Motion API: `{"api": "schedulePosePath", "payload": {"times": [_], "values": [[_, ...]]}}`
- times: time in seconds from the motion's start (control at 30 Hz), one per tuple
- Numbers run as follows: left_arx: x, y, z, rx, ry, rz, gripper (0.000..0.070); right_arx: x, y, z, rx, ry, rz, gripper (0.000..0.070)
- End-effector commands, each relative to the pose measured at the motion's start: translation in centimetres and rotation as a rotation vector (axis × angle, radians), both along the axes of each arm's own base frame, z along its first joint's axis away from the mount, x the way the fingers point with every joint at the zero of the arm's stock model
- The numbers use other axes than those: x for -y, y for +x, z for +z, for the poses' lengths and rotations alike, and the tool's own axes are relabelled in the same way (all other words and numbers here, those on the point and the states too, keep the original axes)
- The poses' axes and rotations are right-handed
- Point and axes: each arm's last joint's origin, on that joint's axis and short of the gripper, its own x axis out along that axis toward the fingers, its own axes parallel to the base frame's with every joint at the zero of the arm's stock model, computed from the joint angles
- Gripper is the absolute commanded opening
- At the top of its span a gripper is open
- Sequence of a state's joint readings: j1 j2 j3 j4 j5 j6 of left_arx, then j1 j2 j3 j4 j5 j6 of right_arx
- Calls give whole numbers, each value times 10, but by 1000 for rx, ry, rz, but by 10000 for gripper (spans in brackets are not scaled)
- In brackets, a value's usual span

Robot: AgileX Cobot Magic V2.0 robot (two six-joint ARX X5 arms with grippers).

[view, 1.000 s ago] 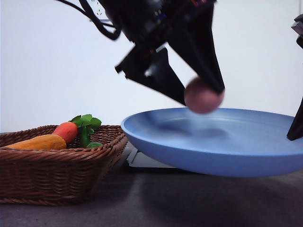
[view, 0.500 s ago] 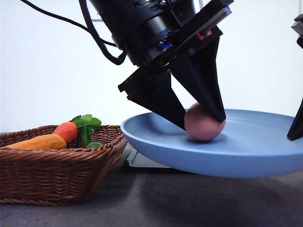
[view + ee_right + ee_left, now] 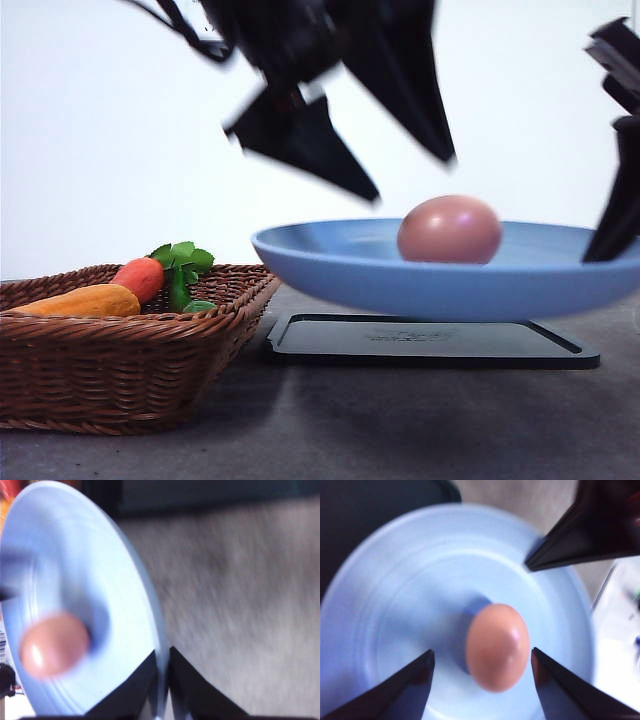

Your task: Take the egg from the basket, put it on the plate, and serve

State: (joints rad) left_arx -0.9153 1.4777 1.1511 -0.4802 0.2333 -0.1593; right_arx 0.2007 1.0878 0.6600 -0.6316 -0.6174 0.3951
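While the egg lies free in the plate, the left gripper is seen blurred above it in the upper centre of the front view, its jaws spread wide and touching nothing. In the left wrist view the same left gripper is shown with one dark finger at the lower left of the frame and the other at the lower right, the egg resting between them but apart from both, on the pale blue floor of the plate.

The right gripper is seen in the right wrist view at the lower centre of the frame, its jaws drawn narrow and closed on the rim of the plate; the egg is blurred at the lower left. In the front view the right gripper stands at the right edge, at the plate's rim.

The plate is held clear above a flat black tray, which lies on the grey surface. At the lower left of the front view the wicker basket rests on the surface, beside the tray, and holds a red-orange carrot toy with green leaves and a long yellow-orange toy vegetable.
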Motion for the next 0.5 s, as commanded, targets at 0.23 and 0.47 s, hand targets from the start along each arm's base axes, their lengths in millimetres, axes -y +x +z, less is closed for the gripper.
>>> {"api": "schedulePosePath", "payload": {"times": [0.23,0.47], "values": [[-65,-11,70,130,-153,127,392,5,69,7,28,-37,26,0],[-122,-34,108,250,-254,241,392,17,134,-9,-4,-47,-21,0]]}}
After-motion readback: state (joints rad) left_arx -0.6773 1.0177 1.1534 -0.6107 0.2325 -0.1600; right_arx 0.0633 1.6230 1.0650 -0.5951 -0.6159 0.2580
